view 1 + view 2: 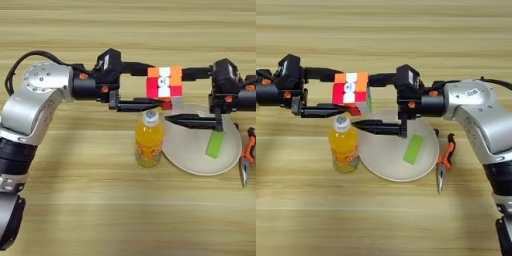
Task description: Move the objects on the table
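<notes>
The multicoloured puzzle cube [164, 82] hangs in the air above the table [100, 210], between both grippers. My left gripper [155, 87] reaches in from the left and is shut on the cube, one finger above it and one below. From the right, my right gripper [361, 102] stands open wide: its upper finger meets the cube's right side and its lower finger passes under the cube without touching. Just below stands the upright orange-juice bottle [149, 140] with a white cap. Right of it, the flat green block [215, 144] lies on the cream plate [195, 167].
Orange-handled pliers [246, 157] lie right of the plate, near the right arm. The bottle's cap sits close under the left gripper's lower finger. Bare wood stretches along the near side and the far side.
</notes>
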You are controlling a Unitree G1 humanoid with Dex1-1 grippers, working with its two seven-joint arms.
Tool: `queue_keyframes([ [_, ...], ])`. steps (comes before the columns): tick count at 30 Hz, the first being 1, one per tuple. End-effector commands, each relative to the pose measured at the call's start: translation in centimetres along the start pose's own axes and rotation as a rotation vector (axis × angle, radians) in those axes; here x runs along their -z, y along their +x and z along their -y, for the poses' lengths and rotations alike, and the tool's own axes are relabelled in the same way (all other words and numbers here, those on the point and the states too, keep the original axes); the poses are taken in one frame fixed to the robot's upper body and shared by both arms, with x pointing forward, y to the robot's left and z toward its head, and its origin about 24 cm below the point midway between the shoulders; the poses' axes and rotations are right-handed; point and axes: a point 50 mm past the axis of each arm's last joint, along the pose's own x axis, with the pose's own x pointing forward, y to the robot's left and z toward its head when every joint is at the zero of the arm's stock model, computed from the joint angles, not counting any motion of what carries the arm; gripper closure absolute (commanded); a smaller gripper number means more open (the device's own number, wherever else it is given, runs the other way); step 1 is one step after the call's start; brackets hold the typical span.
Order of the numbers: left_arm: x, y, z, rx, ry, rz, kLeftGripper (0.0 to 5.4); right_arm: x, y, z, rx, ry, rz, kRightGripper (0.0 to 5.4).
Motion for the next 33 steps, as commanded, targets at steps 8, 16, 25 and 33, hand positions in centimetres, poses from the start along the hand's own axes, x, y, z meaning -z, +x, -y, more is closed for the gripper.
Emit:
queue_keyframes([
  [8,-0.5,0.4,-0.2,0.001,0.045,-0.011,2.12,-0.2,0.5,0.3,0.000,-0.012,0.005,1.82],
  [16,-0.8,0.4,-0.2,-0.017,0.056,0.012,1.18,-0.2,0.6,0.3,0.004,-0.013,0.013,2.04],
  [25,-1.2,0.0,0.0,-0.015,0.067,0.057,0.08,0.1,0.1,0.6,0.047,-0.006,0.026,2.04],
  [33,-1.8,-0.4,0.2,-0.023,0.064,0.126,0.00,1.3,-1.8,0.9,0.174,0.027,0.062,2.04],
])
